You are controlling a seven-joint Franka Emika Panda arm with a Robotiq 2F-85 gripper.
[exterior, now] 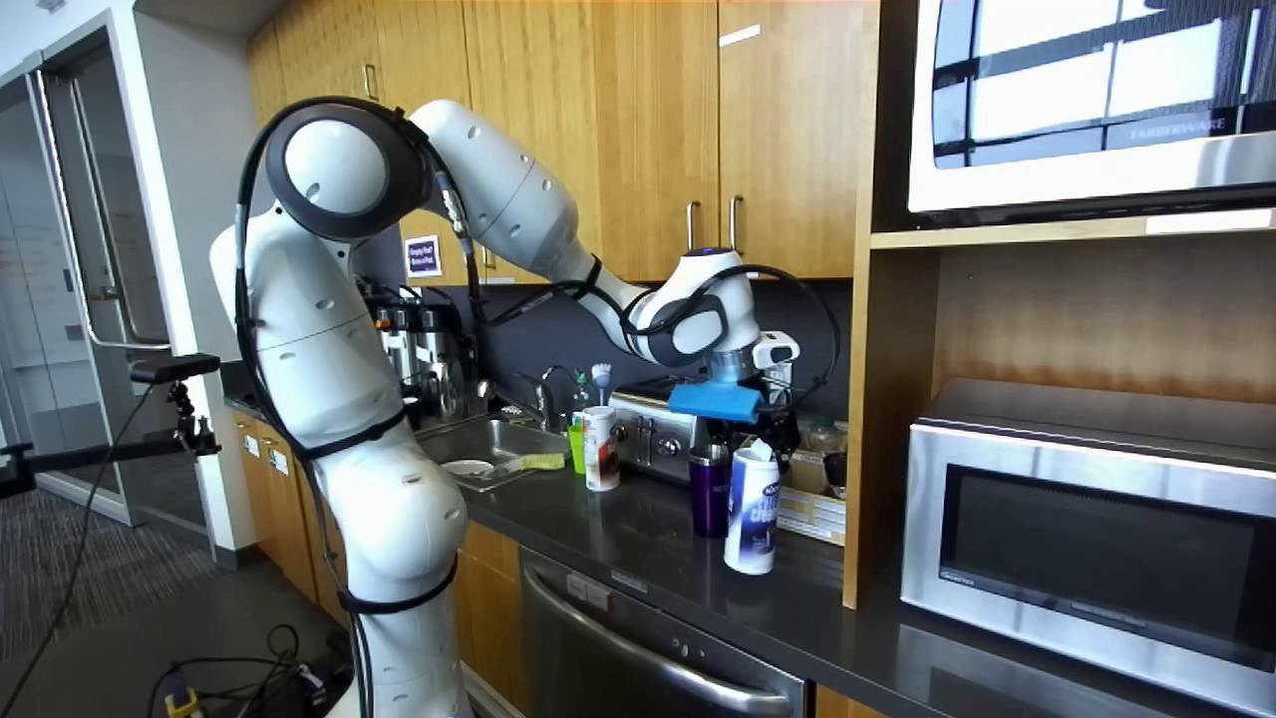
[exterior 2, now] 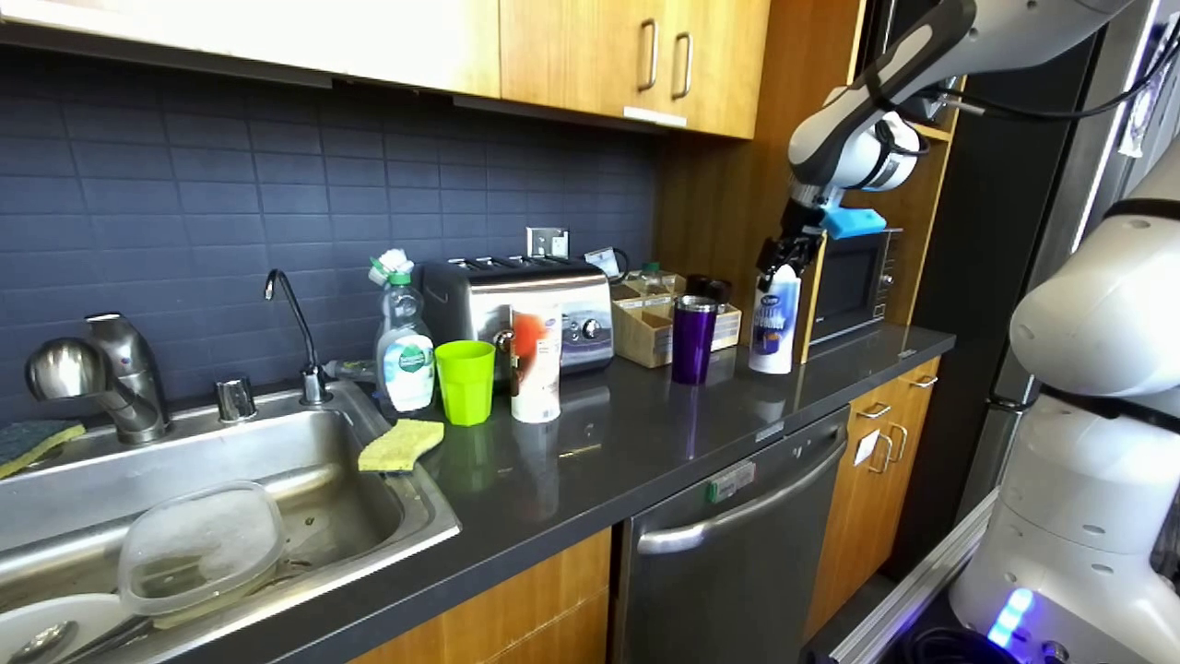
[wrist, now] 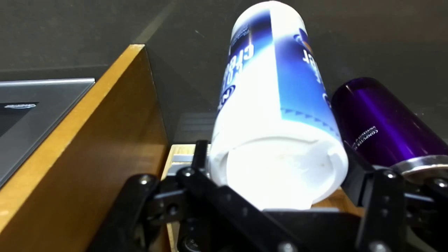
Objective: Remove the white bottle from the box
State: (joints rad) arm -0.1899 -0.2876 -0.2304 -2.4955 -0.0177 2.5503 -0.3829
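White bottle (wrist: 276,94): seen upright in both exterior views, outside the box (exterior 2: 636,339) and in front of it, its base close to the counter (exterior 2: 599,461); whether it is supported there or held slightly above cannot be told
Gripper (wrist: 276,150): positioned at the bottle's top, with a finger (wrist: 200,154) placed on each side of the rim; whether the rim is squeezed or merely straddled cannot be told
Purple tumbler (exterior 2: 693,346): situated just beside the bottle and partly covered by a finger in the wrist view
Wooden panel (wrist: 115,136): situated on the bottle's other side, so that sideways room is judged to be scant
White flap (wrist: 269,178): seen at the bottle's mouth, directed toward the gripper
Set-down on counter: judged to be the step in hand, removal from the box being taken as accomplished
Release at rim: the base should be confirmed flat first; the fingers should then be parted slowly and only as far as needed, lest the tumbler be nudged
Lift past flap: the wrist should be raised straight upward, with snagging of the flap watched for
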